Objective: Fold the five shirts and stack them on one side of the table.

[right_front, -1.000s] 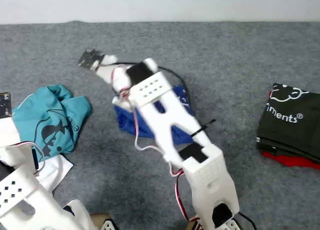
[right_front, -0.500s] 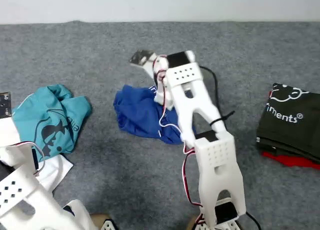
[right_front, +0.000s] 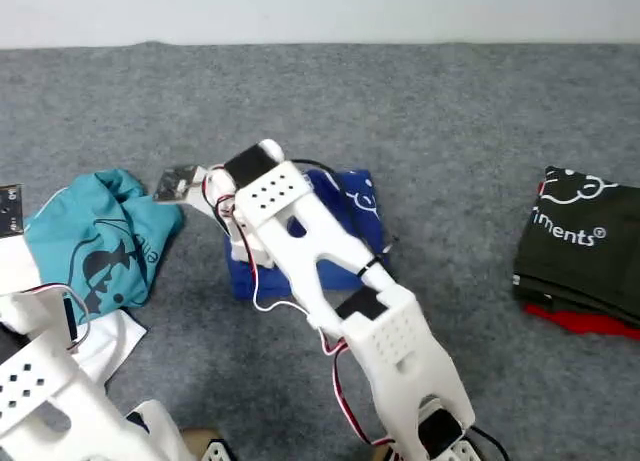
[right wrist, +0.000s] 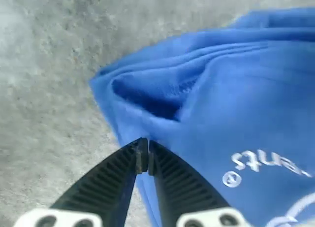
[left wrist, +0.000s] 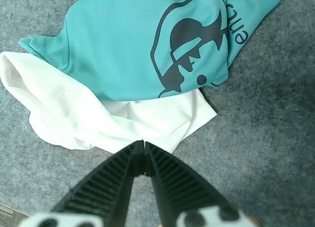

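Blue shirt (right wrist: 236,89): partly folded, lying mid-table (right_front: 470,111).
Right hand (right wrist: 143,155): jaws closed and empty, tip just above that shirt's corner.
Left hand (left wrist: 144,150): jaws closed and empty, over the white shirt (left wrist: 74,118) edge; teal shirt (left wrist: 142,40) overlaps it.

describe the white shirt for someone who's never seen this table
On the grey table, look to the left arm's side, where a crumpled teal shirt lies. The white shirt pokes out from beneath it: plain white, while the teal one bears a dark print.
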Robot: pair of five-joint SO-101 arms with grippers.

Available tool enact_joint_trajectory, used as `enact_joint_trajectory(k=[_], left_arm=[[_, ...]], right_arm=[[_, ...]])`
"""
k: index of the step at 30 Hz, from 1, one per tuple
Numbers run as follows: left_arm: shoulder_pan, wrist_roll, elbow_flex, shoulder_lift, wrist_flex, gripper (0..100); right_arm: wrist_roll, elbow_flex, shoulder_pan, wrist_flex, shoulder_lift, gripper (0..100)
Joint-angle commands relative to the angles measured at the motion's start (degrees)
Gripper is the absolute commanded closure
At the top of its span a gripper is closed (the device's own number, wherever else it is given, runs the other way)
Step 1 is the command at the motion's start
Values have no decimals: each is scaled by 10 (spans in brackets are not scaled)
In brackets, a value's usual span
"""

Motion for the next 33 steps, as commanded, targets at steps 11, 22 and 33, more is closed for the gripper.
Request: enact_joint_trajectory(k=[11,22,33], left_arm=[[-2,-3,-1,-11,10,994],[-2,-3,-1,-11,10,994],[-1,-3,-1,-11,10,994]], right_arm=[[47,-27,116,-249,14,988],[49,-27,58,-455,141,988],[47,-28,90,-277,1,988]])
